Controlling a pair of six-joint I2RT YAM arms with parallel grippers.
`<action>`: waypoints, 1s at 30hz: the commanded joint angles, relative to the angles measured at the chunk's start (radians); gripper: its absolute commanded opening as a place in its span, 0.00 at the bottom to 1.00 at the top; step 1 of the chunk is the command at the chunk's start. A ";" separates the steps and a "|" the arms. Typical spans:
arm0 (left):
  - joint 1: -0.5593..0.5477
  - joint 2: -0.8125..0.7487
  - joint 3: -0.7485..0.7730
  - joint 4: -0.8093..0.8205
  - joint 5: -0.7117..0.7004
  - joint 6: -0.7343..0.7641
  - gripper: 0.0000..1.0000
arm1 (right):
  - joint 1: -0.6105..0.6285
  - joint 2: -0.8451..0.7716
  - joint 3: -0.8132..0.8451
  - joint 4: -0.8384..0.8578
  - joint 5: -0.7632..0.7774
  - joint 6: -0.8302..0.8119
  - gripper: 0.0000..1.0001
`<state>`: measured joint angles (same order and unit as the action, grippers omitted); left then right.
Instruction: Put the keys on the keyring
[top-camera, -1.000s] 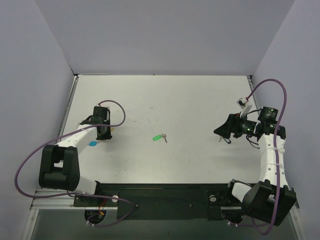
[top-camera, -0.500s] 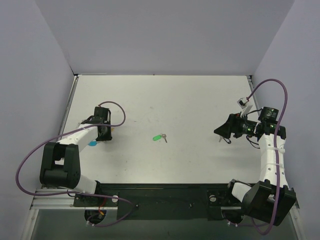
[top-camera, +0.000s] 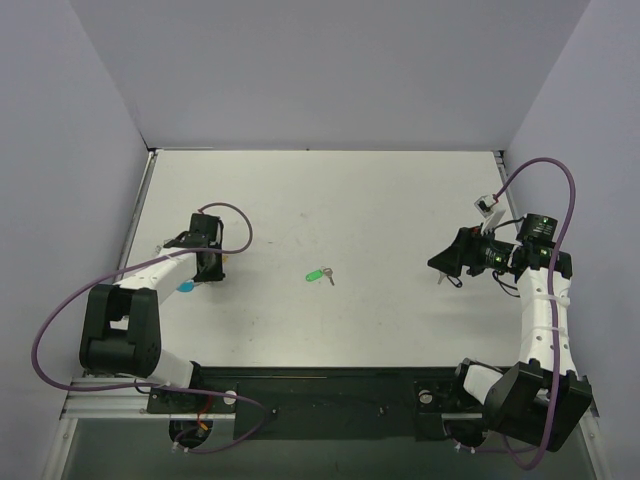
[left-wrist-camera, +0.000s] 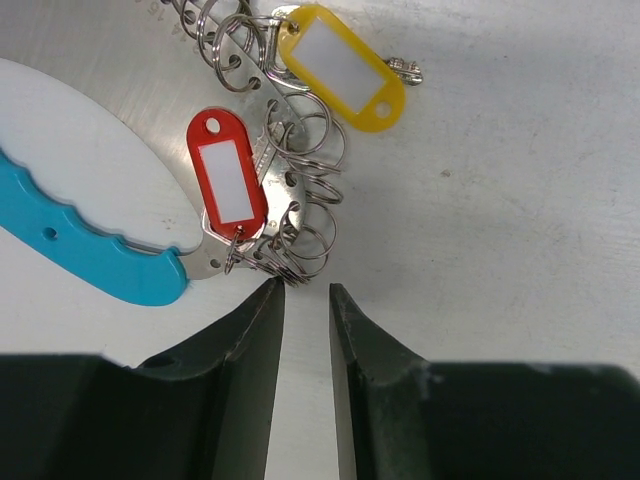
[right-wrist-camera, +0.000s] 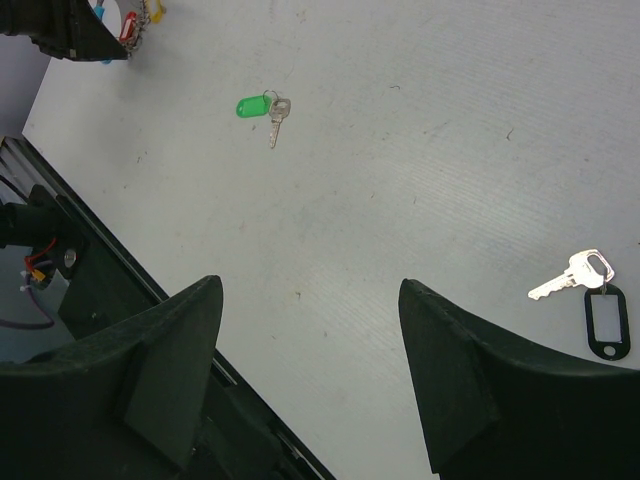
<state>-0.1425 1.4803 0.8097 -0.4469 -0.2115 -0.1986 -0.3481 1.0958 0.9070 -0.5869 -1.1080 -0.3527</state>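
Observation:
The keyring (left-wrist-camera: 290, 190) is a bunch of silvery wire coils lying on the table, with a red tag (left-wrist-camera: 228, 175), a yellow tag (left-wrist-camera: 342, 68) and a big blue handle (left-wrist-camera: 90, 255). My left gripper (left-wrist-camera: 304, 289) points at it with the jaws a narrow gap apart. Bare table shows between them, and the nearest coils lie just at the left fingertip. One of the keys, green-tagged (top-camera: 319, 273) (right-wrist-camera: 258, 106), lies mid-table. A second key with a black-rimmed tag (right-wrist-camera: 604, 320) lies beside my right gripper (right-wrist-camera: 310, 285), which hovers wide open and holds nothing.
The white table (top-camera: 380, 210) is walled in by grey panels on three sides. A black base rail (top-camera: 320, 400) runs along the near edge. Purple cables loop off both arms.
The left gripper has shifted very slightly beside the keyring. The right arm and both keys have stayed where they were.

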 joint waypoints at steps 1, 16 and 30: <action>-0.002 0.011 0.045 0.011 -0.038 0.004 0.34 | -0.008 0.007 -0.002 -0.013 -0.046 -0.022 0.66; -0.006 0.018 0.063 0.008 -0.114 -0.021 0.30 | -0.008 0.006 -0.003 -0.013 -0.046 -0.023 0.66; -0.026 -0.023 0.059 -0.004 -0.128 -0.016 0.08 | -0.008 0.006 -0.003 -0.016 -0.047 -0.025 0.66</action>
<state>-0.1589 1.5112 0.8375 -0.4496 -0.3359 -0.2100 -0.3481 1.0958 0.9070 -0.5873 -1.1088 -0.3603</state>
